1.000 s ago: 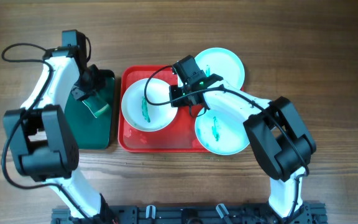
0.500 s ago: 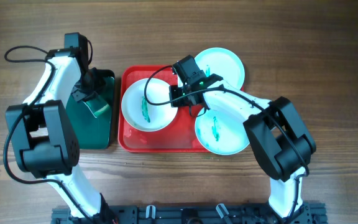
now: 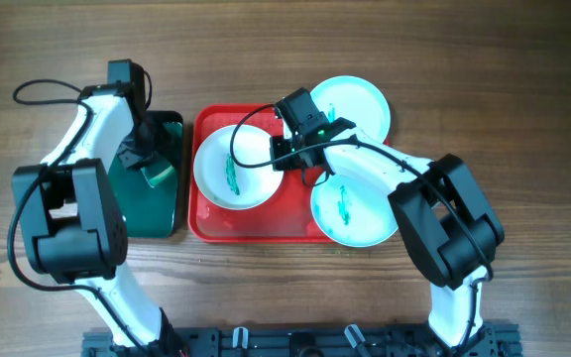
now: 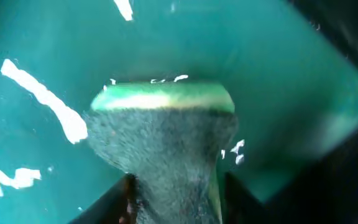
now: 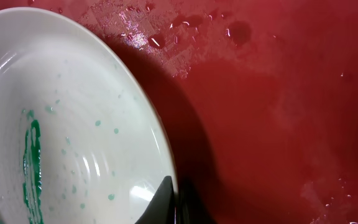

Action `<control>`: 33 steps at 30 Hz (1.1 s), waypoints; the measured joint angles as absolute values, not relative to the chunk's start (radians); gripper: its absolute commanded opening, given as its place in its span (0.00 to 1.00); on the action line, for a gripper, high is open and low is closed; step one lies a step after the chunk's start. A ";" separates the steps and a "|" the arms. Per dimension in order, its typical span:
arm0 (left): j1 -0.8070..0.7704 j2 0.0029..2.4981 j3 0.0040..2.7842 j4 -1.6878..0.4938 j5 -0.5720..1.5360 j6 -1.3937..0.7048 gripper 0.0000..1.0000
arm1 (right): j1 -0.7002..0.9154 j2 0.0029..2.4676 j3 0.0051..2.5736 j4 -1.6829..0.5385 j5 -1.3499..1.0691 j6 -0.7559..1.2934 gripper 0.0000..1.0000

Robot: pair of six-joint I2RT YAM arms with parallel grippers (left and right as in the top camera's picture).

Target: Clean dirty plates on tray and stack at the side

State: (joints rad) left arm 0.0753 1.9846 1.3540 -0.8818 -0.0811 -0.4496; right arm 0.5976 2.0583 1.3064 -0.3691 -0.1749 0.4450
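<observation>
Three views: one from above, two close in from the wrists.
The overhead camera looks straight down on the table, taking in the whole workspace with the robot's base at the bottom edge. The left wrist camera faces down, very near the sponge and dark green tray, both also seen overhead at left. The right wrist camera looks closely at the white plate and red tray, shared with the overhead's centre.

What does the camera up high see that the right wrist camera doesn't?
Only overhead: the two aqua plates, the green tray and the sponge in the left gripper. Only right wrist: water drops on the red tray and tiny green specks on the white plate. Both: the white plate with its teal scribble, and the red tray.
</observation>
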 measured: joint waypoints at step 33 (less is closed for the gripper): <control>0.045 1.982 1.351 -0.931 -0.082 -0.451 0.04 | 0.598 2.058 1.306 -0.369 -0.175 0.446 0.04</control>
